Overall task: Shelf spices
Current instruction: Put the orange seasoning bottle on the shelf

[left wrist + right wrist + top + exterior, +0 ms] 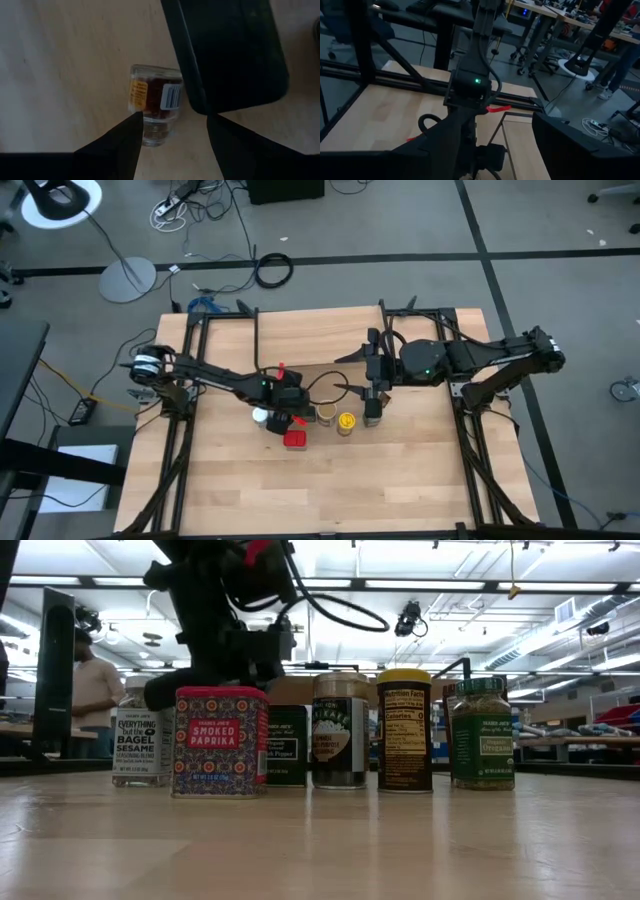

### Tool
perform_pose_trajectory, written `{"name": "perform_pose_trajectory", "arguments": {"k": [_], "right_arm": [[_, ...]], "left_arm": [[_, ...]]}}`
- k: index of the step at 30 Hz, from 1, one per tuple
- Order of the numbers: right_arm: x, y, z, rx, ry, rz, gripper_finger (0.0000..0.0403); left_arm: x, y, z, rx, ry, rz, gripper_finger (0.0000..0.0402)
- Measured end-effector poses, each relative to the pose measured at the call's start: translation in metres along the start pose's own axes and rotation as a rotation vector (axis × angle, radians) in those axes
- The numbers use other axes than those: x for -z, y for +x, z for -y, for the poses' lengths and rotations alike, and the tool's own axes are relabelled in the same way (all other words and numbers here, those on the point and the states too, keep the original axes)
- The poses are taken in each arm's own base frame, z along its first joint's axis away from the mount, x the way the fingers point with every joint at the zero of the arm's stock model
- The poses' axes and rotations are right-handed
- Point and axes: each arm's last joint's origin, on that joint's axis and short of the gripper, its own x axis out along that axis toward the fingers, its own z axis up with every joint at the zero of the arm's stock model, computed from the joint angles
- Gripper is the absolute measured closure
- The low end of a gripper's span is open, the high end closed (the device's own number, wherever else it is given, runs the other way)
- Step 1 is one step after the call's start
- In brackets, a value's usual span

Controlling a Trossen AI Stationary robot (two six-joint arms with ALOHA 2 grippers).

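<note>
The front half of the table [300, 490] is left bare. The middle is blocked by a tight row of jars [404, 730], with narrow gaps between them.

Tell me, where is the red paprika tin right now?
The red paprika tin stands on the table near the left end of the row in the low view, between the white-lidded sesame jar and a dark green tin.

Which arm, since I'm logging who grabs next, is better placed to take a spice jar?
Likely the left. The left gripper has a small jar framed between its open jaws in its wrist view. The right gripper hovers at the row's other end, nothing framed.
</note>
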Motion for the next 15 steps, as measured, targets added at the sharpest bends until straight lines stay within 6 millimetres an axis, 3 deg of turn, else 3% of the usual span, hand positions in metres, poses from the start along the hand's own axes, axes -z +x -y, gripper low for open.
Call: {"name": "perform_pose_trajectory", "arguments": {"k": [15], "right_arm": [[0.0,0.0,0.0,-0.001,0.008,0.0,0.016]], "left_arm": [[0.006,0.012,-0.019,-0.029,-0.062,-0.032,0.0178]]}}
